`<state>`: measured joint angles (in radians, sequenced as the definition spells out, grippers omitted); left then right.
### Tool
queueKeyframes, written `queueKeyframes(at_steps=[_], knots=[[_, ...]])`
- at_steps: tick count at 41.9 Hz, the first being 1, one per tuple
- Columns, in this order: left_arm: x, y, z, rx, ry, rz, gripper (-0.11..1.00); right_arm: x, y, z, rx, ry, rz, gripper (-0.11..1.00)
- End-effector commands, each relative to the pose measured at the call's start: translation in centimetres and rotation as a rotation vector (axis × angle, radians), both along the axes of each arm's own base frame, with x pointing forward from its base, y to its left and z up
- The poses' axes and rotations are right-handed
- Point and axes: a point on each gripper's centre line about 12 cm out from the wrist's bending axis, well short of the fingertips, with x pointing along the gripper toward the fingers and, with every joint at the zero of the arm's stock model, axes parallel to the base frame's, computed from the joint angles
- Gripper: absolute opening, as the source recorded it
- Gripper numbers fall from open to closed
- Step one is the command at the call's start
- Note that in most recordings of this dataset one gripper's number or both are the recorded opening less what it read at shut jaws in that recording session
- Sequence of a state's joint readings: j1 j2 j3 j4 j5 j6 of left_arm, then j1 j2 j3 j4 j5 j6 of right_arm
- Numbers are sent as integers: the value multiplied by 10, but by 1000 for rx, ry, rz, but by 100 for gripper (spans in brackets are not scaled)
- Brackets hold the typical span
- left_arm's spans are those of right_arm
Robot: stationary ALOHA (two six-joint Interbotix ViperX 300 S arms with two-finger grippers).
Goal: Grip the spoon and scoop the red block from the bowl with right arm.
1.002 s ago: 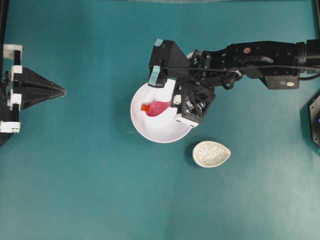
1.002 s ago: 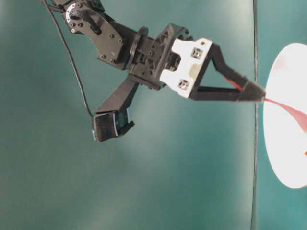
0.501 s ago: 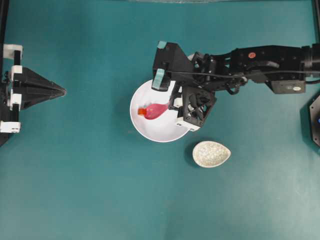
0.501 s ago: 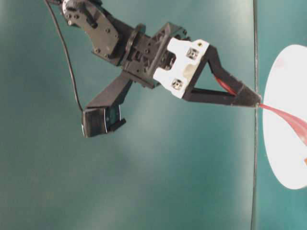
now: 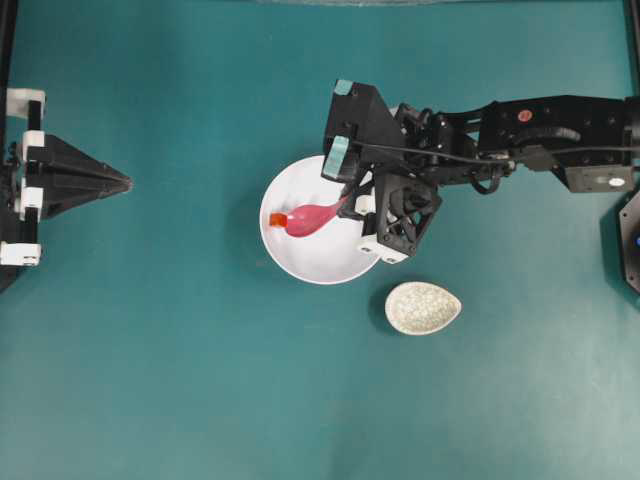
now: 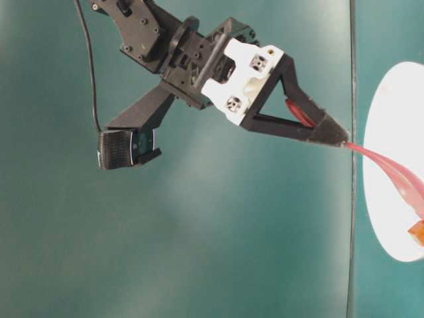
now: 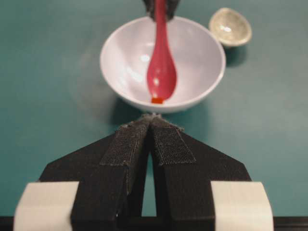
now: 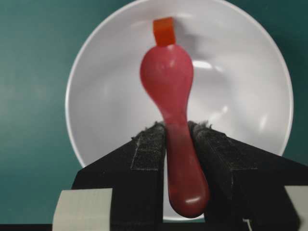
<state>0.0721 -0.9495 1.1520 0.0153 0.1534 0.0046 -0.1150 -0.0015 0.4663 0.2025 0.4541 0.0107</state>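
My right gripper [image 8: 176,131] is shut on the handle of the magenta spoon [image 8: 168,82], at the right rim of the white bowl [image 5: 330,265]. The spoon's scoop [image 5: 305,218] reaches left into the bowl. The small red block [image 5: 277,219] sits just off the scoop's tip against the bowl's left wall, seen also as the block [image 8: 164,31] and the block [image 7: 157,100]. The spoon [image 6: 387,169] slopes down into the bowl [image 6: 384,218]. My left gripper [image 7: 152,117] is shut and empty, parked at the left edge as the black pointed gripper [image 5: 118,181].
A speckled cream egg-shaped dish [image 5: 423,307] lies on the teal table just below and right of the bowl; it shows as the dish [image 7: 231,26] too. The right arm [image 5: 520,130] stretches in from the right edge.
The right gripper has tilted and shifted right while the spoon's scoop slid left across the bowl, pushing the red block toward the left wall. The left arm has not moved.
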Motion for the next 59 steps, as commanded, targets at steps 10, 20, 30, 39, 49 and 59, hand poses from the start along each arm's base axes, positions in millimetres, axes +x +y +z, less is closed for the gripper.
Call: queueKeyframes(at_steps=[10,20,30,39,49,59], knots=[[2,1,4,1,-15,3,1,5,-1,16,-14,-93,-11,24],[2,1,5,1,-17,3,1,3,-1,13,-16,-95,-15,24],[2,1,4,1,-15,3,1,5,-2,13,-20,-131,-25,22],[2,1,4,1,-15,3,1,5,-2,12,-5,-143,-39,22],[2,1,4,1,-15,3,1,4,1,11,13,-140,-44,16],[2,1,5,-4,-17,5,1,-1,3,10,18,-129,-41,14]])
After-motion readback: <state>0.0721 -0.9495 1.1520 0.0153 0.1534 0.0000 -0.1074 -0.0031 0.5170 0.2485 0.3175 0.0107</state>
